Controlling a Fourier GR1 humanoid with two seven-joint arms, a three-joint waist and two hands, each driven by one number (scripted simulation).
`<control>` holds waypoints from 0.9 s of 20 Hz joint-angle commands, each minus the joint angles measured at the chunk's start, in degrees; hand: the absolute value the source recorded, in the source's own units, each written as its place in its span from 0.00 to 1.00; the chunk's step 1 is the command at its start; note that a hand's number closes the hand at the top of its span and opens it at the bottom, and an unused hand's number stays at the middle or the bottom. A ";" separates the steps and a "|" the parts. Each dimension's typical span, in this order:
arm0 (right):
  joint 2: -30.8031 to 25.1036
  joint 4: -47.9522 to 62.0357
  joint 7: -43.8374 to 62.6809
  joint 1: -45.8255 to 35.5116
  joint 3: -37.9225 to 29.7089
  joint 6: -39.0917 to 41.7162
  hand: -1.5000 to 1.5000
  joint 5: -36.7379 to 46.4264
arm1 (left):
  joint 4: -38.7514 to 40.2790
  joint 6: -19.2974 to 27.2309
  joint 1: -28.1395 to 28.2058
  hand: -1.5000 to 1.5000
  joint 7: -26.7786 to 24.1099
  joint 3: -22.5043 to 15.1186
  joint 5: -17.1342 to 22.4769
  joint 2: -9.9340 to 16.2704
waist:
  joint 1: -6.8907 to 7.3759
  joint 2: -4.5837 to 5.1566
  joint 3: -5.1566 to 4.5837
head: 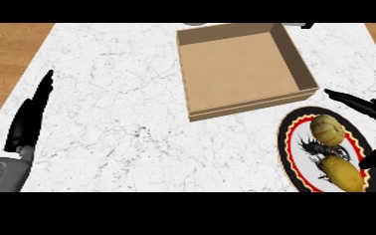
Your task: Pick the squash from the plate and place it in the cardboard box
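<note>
The yellow squash (342, 172) lies on a round plate (288, 148) with a red, black and white rim at the lower right. A paler round fruit or vegetable lies beyond it, and a dark patch of the plate's design shows between them. Only parts of my right hand (349, 99) show at the right edge. One straight finger reaches over the plate's far rim, and another dark tip sits beside the squash's near end. Nothing is curled round the squash, so this hand is open. The open-topped, empty cardboard box (242, 67) stands just beyond the plate. My left hand (28, 117) rests open at the left edge, fingers up.
The counter is white marble (117, 104), with a wooden surface (18, 50) beyond its left edge. The box's near wall (249, 107) stands between the plate and the box floor. A dark object pokes in at the top right.
</note>
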 commanded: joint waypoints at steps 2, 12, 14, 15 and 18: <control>3.37 9.93 -10.36 -7.04 4.48 2.44 0.00 6.51 | -0.48 0.09 -1.92 0.50 1.73 -0.47 -0.88 -0.87 | 0.01 0.07 0.01; 8.28 20.67 -15.32 -11.78 7.48 -1.69 0.00 10.85 | 0.00 0.47 2.16 0.50 -1.06 1.63 -1.44 -1.41 | -1.73 -0.44 -0.16; 8.12 21.38 -17.07 -11.96 7.45 -1.21 0.00 10.33 | -2.17 0.68 2.11 0.50 1.50 1.19 -1.59 -1.49 | -1.55 -0.45 -0.09; 9.11 22.21 -16.88 -12.10 7.59 -1.98 0.00 10.55 | -1.47 1.15 0.96 0.50 1.54 1.20 -2.36 -1.66 | -1.92 -0.43 -0.11; 8.23 20.47 -17.66 -13.27 7.61 0.52 0.00 9.49 | -0.68 -0.51 1.71 0.50 0.68 2.90 -1.05 -0.69 | -2.27 -0.62 -0.18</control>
